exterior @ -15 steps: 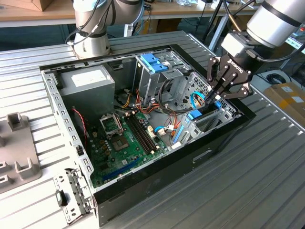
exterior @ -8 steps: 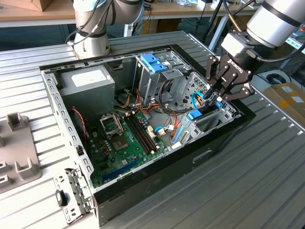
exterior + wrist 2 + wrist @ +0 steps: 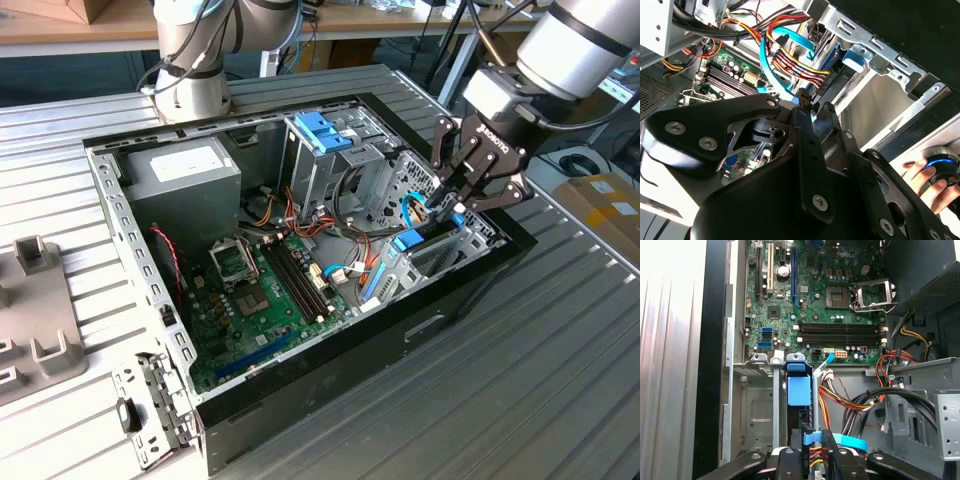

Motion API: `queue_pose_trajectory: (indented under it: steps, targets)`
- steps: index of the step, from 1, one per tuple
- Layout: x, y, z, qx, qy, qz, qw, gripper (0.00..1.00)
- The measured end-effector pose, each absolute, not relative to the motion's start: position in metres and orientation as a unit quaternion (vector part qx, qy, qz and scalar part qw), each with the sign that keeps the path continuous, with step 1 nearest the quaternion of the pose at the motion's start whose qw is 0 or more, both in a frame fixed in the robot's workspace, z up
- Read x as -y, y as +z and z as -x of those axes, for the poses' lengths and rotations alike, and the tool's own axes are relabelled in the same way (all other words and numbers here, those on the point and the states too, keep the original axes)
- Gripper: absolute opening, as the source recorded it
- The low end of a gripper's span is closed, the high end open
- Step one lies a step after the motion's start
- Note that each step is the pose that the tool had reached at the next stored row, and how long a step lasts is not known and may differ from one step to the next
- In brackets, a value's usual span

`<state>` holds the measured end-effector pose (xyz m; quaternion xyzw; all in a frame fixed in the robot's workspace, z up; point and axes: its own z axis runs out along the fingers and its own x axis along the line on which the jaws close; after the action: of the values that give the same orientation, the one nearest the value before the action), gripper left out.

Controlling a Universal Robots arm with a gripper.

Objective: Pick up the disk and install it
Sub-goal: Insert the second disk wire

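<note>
Black gripper (image 3: 813,452) fingers, partly open with nothing between them, sit just above the disk (image 3: 799,390) standing on edge in its bay beside the motherboard (image 3: 825,300), where they could snag the cable bundle (image 3: 840,400) alongside.

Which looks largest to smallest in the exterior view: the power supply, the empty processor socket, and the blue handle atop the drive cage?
1. The power supply, clearly largest.
2. The blue handle.
3. The processor socket.
The last two look close in size, so their order is unsure.
</note>
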<state>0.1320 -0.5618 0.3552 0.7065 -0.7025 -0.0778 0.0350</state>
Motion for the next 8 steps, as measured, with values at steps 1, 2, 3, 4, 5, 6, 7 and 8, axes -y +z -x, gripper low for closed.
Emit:
queue_pose_trajectory:
  steps: [1, 2, 3, 4, 5, 6, 7, 8]
  targets:
    - [0.562, 0.355, -0.131, 0.703, -0.078, -0.707, 0.035, 0.3]
    - [0.562, 0.355, -0.129, 0.703, -0.078, -0.707, 0.035, 0.3]
    - [0.562, 0.355, -0.128, 0.703, -0.078, -0.707, 0.035, 0.3]
    - [0.562, 0.355, -0.126, 0.703, -0.078, -0.707, 0.035, 0.3]
    - [0.562, 0.355, -0.123, 0.703, -0.078, -0.707, 0.035, 0.3]
    - [0.562, 0.355, -0.12, 0.703, -0.077, -0.707, 0.035, 0.3]
    - [0.562, 0.355, -0.119, 0.703, -0.077, -0.707, 0.035, 0.3]
    - [0.562, 0.355, -0.117, 0.703, -0.077, -0.707, 0.035, 0.3]
